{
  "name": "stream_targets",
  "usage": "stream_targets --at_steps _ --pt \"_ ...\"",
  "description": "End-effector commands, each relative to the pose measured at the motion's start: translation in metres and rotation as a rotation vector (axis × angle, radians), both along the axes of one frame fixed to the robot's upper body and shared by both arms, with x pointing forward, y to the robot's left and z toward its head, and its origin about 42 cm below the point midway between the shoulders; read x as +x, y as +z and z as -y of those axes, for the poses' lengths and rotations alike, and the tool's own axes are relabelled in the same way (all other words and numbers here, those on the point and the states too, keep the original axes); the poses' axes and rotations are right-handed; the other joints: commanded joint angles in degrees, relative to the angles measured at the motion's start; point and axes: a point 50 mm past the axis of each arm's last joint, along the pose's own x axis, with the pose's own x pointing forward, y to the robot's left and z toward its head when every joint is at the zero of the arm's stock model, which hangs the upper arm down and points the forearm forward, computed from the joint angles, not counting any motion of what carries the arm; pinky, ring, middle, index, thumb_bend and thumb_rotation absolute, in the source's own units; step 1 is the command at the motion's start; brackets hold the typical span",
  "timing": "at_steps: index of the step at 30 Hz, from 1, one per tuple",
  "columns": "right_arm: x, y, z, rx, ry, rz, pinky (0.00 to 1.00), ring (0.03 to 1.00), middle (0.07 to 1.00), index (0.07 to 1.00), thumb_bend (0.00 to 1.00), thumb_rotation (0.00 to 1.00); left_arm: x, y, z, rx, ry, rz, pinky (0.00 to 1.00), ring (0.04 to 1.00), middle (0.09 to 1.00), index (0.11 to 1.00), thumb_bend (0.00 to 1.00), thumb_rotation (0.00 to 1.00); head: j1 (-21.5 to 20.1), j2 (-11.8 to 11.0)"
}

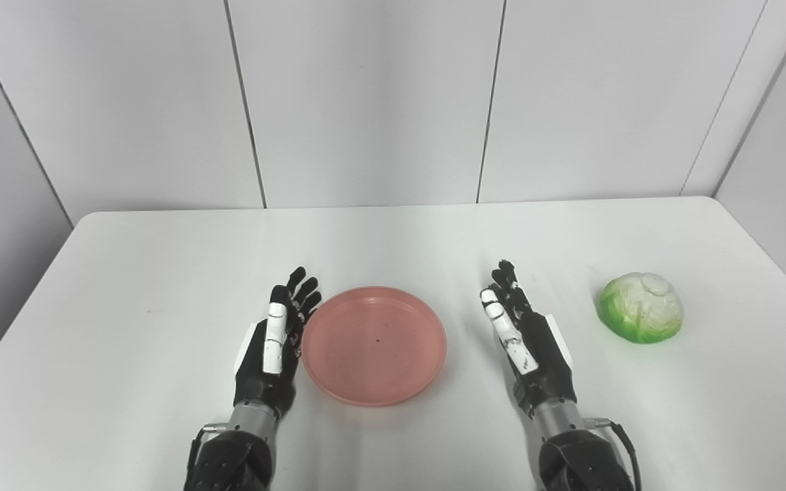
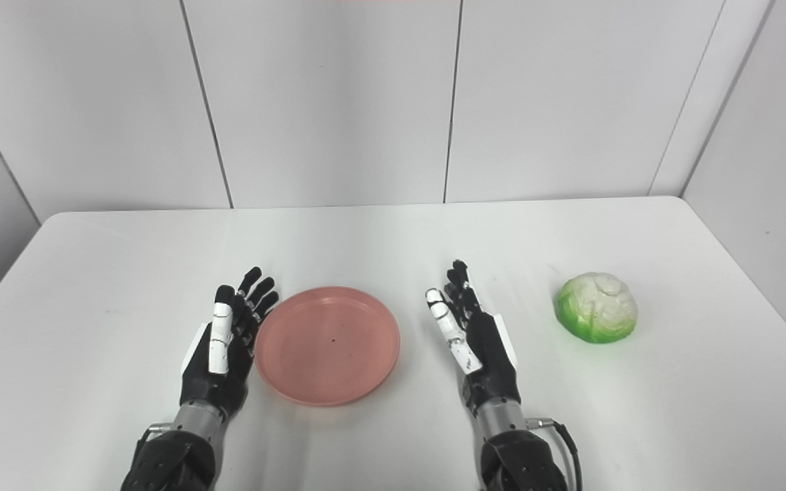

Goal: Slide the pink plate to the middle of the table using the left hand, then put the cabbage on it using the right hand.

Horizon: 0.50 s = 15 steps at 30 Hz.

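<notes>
Pink plate [image 1: 374,345] beside left hand [image 1: 271,348] fingers [image 1: 304,292], maybe touching; cabbage [image 1: 641,307] apart.

A white table [image 1: 161,286] fills the lower frame, with grey wall panels [image 1: 366,102] across the top.

One pink plate [image 1: 374,346] is counted on one white table [image 1: 161,273]. One cabbage [image 1: 641,307] is counted, green and white. Two hands are seen: one left hand [image 1: 271,348] and one right hand [image 1: 528,341], both black with white patches. Behind the table, wall panels are seen, split by dark seams; the exact panel count cannot be told at the edges.
</notes>
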Motion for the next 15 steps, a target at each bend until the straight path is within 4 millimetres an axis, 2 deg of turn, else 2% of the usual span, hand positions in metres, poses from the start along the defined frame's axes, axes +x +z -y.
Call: stream_targets --at_steps 1,8,11,15 --pt "0.009 0.024 -0.008 0.027 0.009 0.088 1.0 1.0 0.996 1.0 0.63 0.68 0.005 0.007 0.004 0.011 -0.024 0.014 0.94 0.957 0.962 0.96 0.78 1.0 -0.37 0.24" --pt "0.015 0.037 -0.001 -0.046 -0.026 0.13 1.0 1.0 0.981 1.0 0.63 0.73 0.007 0.007 0.007 0.018 -0.028 0.018 0.95 0.964 0.972 0.968 0.77 1.0 -1.27 0.69" --pt "0.021 0.052 0.01 -0.111 -0.067 0.195 1.0 0.993 0.967 0.988 0.65 0.78 0.008 0.006 0.009 0.027 -0.018 0.024 0.96 0.964 0.97 0.969 0.78 1.0 -1.32 1.14" --pt "0.028 0.08 0.028 -0.151 -0.1 0.298 0.99 0.978 0.966 0.981 0.67 0.74 0.011 0.008 0.011 0.036 -0.016 0.03 0.99 0.984 0.989 0.993 0.79 1.0 -1.65 1.26"
